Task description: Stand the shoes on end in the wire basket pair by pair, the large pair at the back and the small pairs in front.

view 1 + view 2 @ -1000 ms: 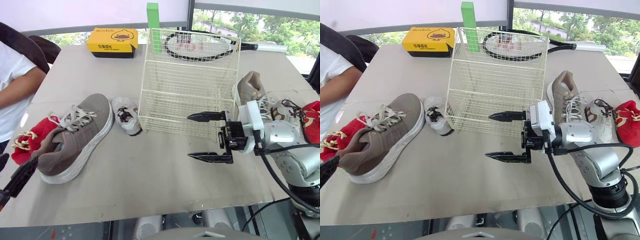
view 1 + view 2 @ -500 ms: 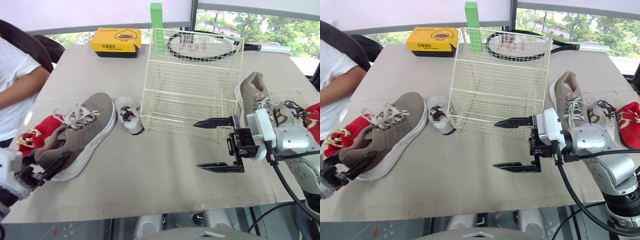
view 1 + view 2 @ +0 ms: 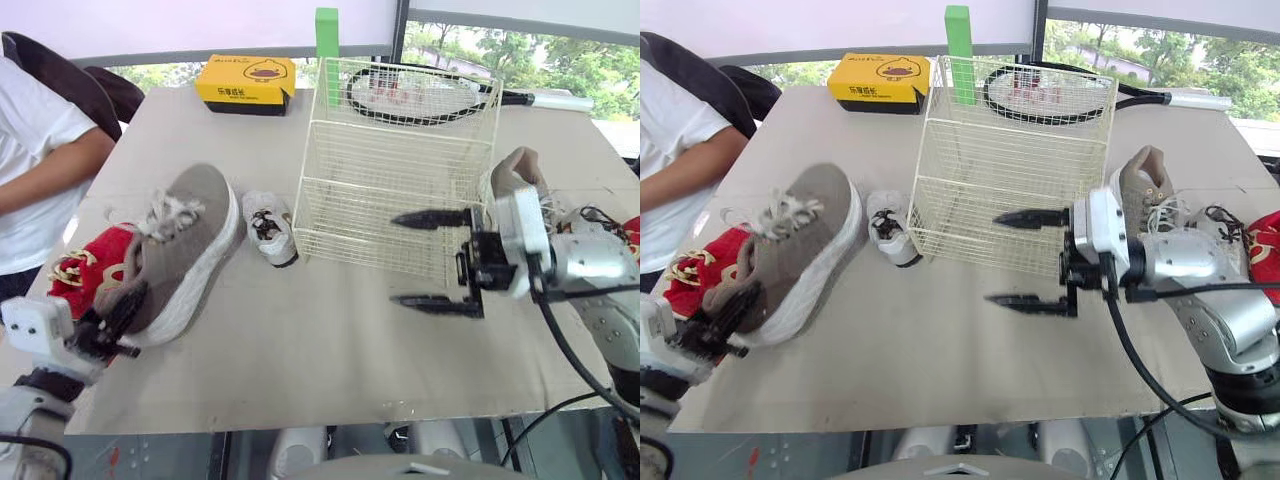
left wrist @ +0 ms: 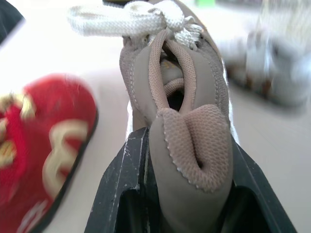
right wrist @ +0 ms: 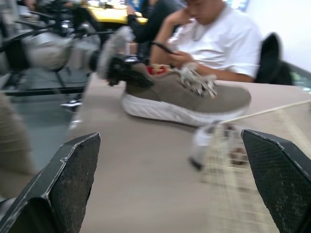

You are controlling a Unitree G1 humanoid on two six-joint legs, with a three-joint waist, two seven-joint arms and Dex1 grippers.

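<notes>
A large grey shoe (image 3: 185,245) lies at the table's left. My left gripper (image 3: 110,325) is shut on that heel; its black fingers (image 4: 130,165) press both sides of the heel collar. A small red shoe (image 3: 85,275) lies right beside it. A small white shoe (image 3: 268,225) sits between the grey shoe and the cream wire basket (image 3: 380,200). My right gripper (image 3: 397,258) stands open and empty, just in front of the basket. The second grey shoe (image 3: 510,175) lies to the right of the basket.
A small white-and-brown shoe (image 3: 590,225) and another red shoe (image 3: 632,225) lie at the far right. Behind the basket are a racket (image 3: 420,90), a green block (image 3: 327,35) and a yellow box (image 3: 245,85). A person (image 3: 40,170) sits at the table's left side.
My left gripper has come in from the front left and shut on the grey shoe's heel. The right gripper has stayed open in front of the basket.
</notes>
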